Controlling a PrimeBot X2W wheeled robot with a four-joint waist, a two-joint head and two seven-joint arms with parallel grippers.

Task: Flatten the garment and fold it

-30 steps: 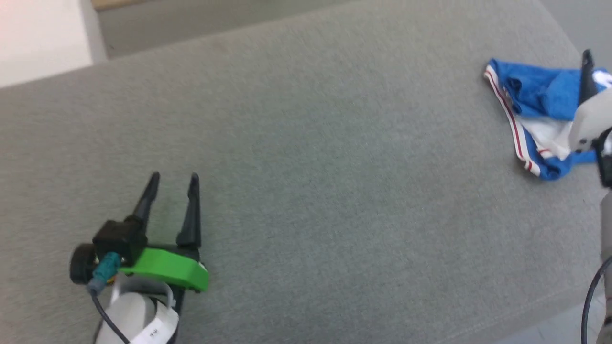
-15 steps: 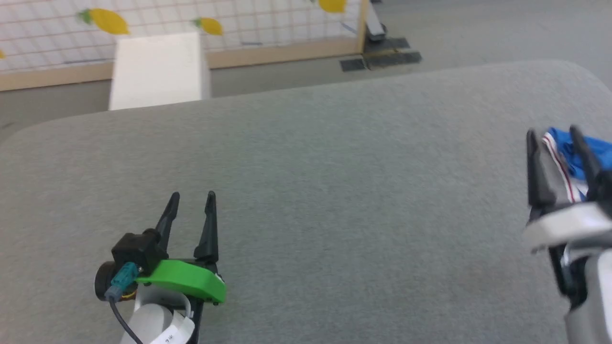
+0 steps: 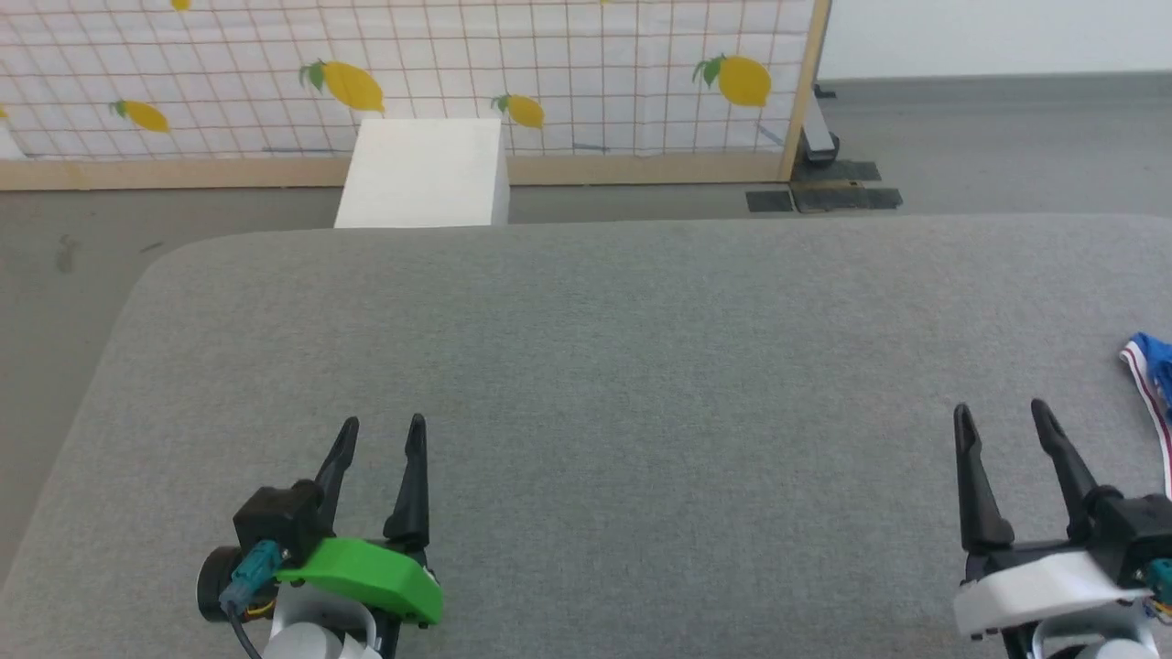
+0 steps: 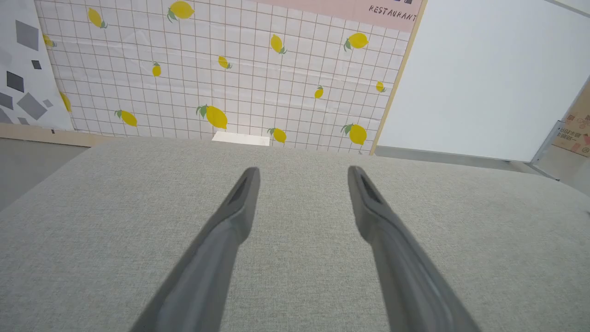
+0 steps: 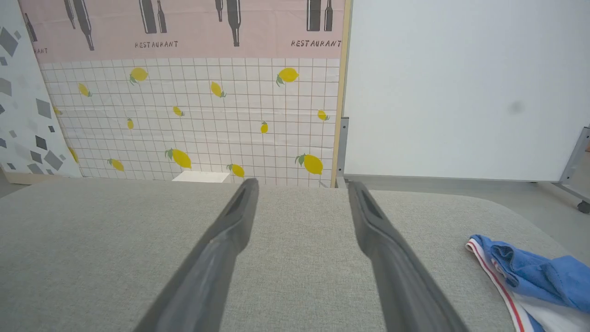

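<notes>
The garment [image 3: 1155,375], bright blue with a white edge and thin red stripes, lies crumpled on the grey fabric surface [image 3: 623,366] at the right edge of the head view. It also lies at the lower right of the right wrist view as the garment [image 5: 530,276]. My right gripper [image 3: 1003,416] hovers open to its left, apart from it, nothing between its fingers. My left gripper [image 3: 383,432] is open at the lower left over bare fabric. Both wrist views show spread fingers [image 4: 230,221] [image 5: 230,221] with nothing held.
Beyond the far edge of the grey surface stand a white box [image 3: 421,174] on the floor and a lemon-print partition [image 3: 412,73] with a wooden frame. A white wall panel [image 5: 461,83] is to the right.
The head camera has tilted up and turned, so the garment slid to the right edge and the partition came into view. The right gripper now shows fully at the lower right, away from the garment.
</notes>
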